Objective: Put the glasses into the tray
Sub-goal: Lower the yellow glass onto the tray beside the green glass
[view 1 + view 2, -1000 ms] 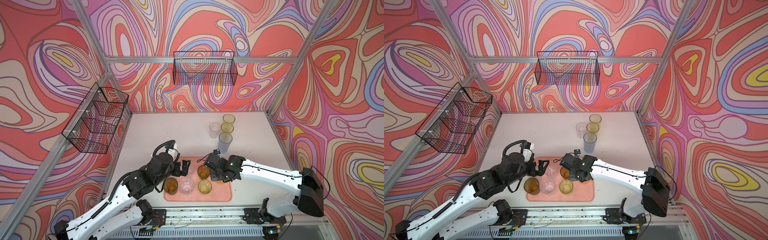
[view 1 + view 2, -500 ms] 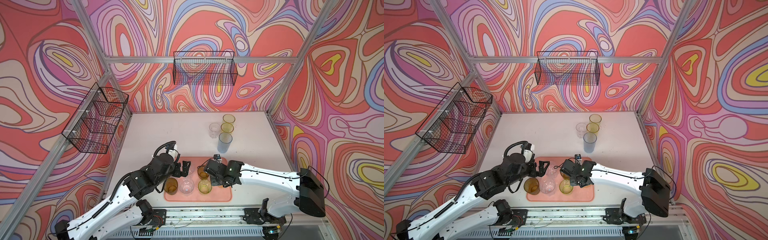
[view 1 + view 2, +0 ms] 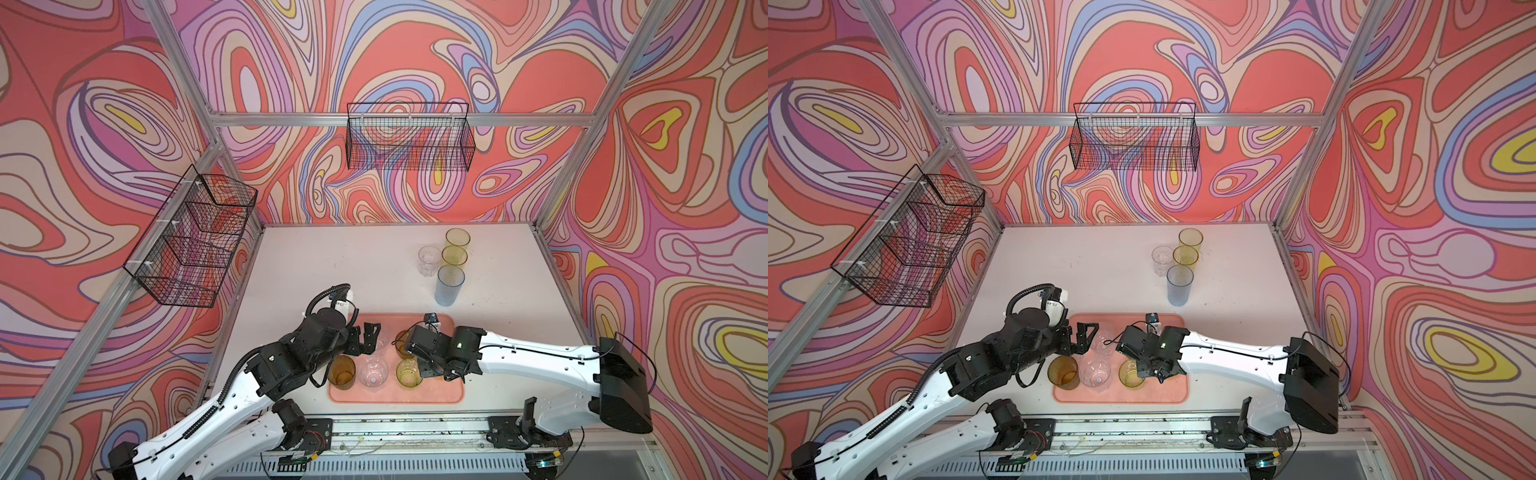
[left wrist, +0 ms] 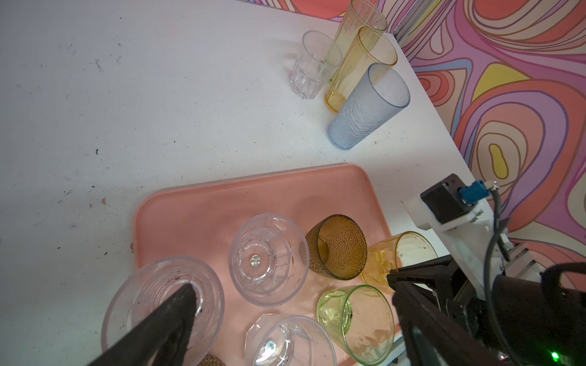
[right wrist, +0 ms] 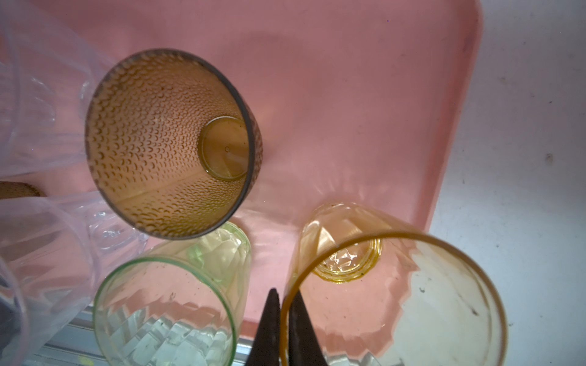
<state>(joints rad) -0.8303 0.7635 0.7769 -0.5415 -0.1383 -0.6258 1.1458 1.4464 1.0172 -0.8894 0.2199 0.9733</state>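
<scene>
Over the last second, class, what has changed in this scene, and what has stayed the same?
The right gripper, shut on the orange glass at its rim, moved toward the near edge of the tray, to beside the green glass. The left gripper stayed open over the tray, and the blue glass on the table did not move.

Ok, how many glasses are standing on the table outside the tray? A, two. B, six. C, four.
C: the clear glass, far yellow glass, near yellow glass and pale blue glass stand on the table beyond the tray.
</scene>
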